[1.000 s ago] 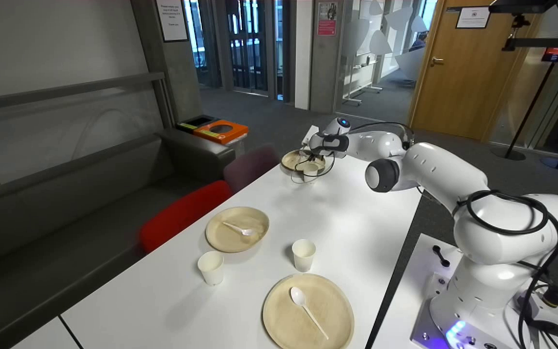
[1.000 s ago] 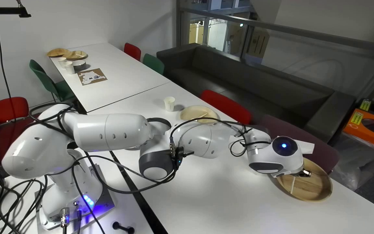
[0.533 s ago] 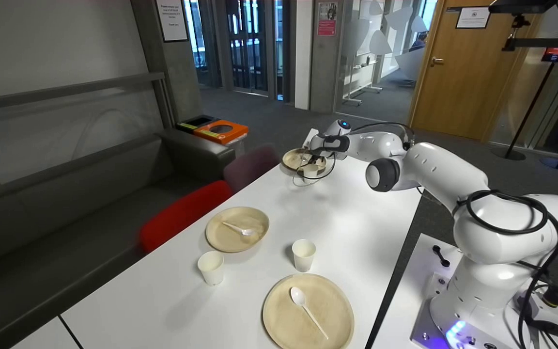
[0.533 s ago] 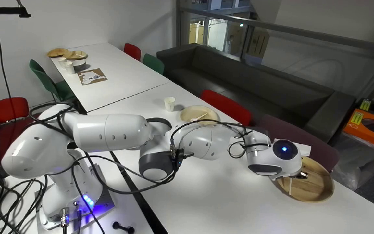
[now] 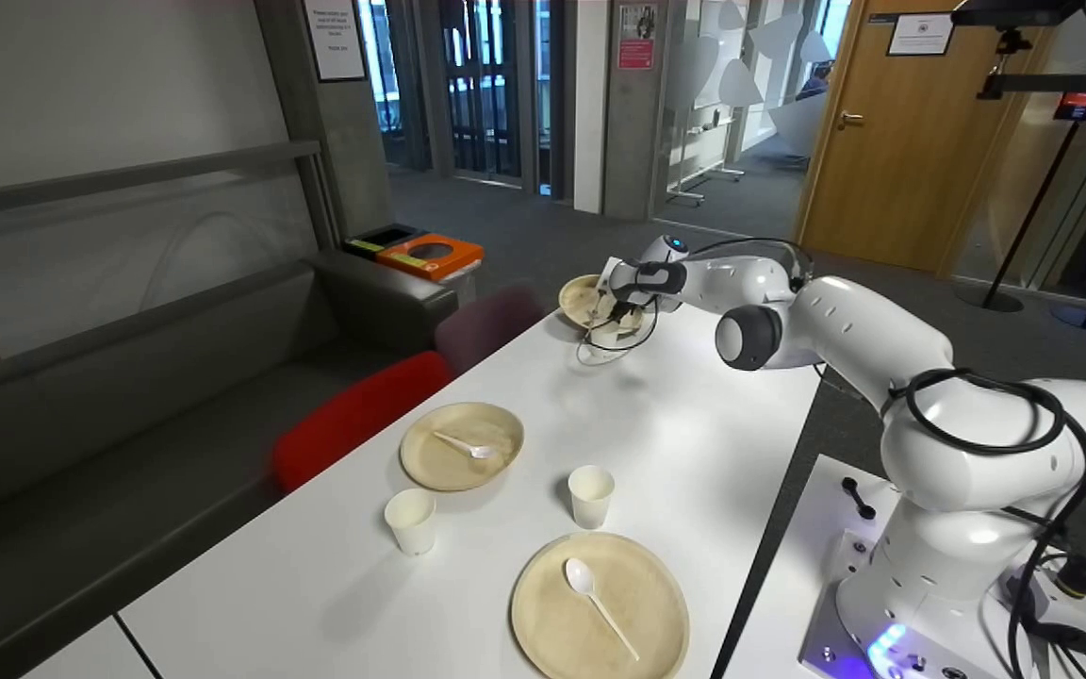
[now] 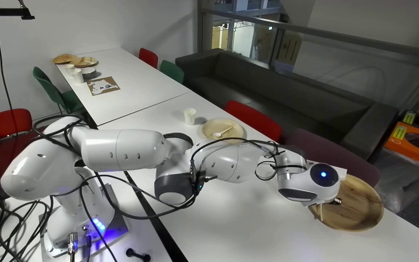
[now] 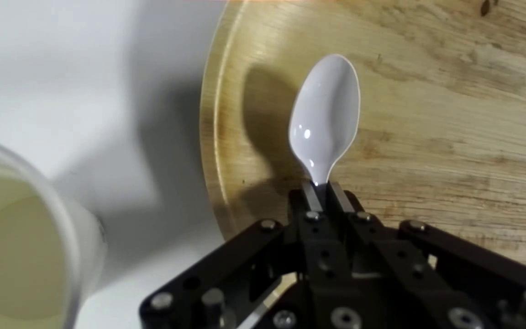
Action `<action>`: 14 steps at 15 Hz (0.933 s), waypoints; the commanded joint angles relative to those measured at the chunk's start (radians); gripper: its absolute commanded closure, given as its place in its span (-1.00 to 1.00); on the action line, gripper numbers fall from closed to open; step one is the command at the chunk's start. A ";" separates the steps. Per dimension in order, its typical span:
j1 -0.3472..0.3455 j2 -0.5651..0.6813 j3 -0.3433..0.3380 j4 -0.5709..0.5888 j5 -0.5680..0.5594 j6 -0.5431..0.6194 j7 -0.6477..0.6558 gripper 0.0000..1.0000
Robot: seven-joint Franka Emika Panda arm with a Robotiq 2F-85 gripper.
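My gripper is shut on a white plastic spoon, pinched at the neck with the bowl sticking out past the fingertips. Below it lies a round wooden plate, on which the spoon's shadow falls. In both exterior views the plate is at the table's far end and looks tilted, partly hidden by the wrist. A thin white strip shows under the hand there; whether it is the spoon's handle I cannot tell. Left of the plate, in the wrist view, stands a pale cup.
Along the white table are another plate bearing a white utensil, a nearer plate with a spoon, and cups. A red chair stands at the edge. Cables loop round the arm.
The hand has moved slightly, going a little lower. The wooden plate has shifted and now appears more tilted, with its far side higher. The grip looks unchanged.
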 commanded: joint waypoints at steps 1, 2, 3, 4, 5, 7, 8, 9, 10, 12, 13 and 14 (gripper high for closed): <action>-0.018 0.000 0.011 0.001 0.047 -0.065 -0.064 0.96; -0.021 -0.001 0.013 0.003 0.051 -0.087 -0.079 0.96; -0.023 -0.002 0.015 0.003 0.054 -0.104 -0.099 0.96; -0.027 -0.003 0.020 0.003 0.060 -0.129 -0.120 0.96; -0.032 -0.004 0.023 0.004 0.066 -0.157 -0.140 0.96; -0.043 -0.008 0.027 0.007 0.077 -0.216 -0.175 0.96; -0.049 -0.010 0.028 0.011 0.080 -0.249 -0.192 0.96; -0.055 -0.011 0.028 0.016 0.083 -0.283 -0.207 0.96; -0.062 -0.012 0.029 0.024 0.087 -0.319 -0.221 0.96; -0.072 -0.012 0.021 0.035 0.086 -0.365 -0.235 0.96; -0.079 -0.012 0.021 0.040 0.086 -0.393 -0.241 0.96; -0.085 -0.012 0.020 0.044 0.085 -0.413 -0.246 0.96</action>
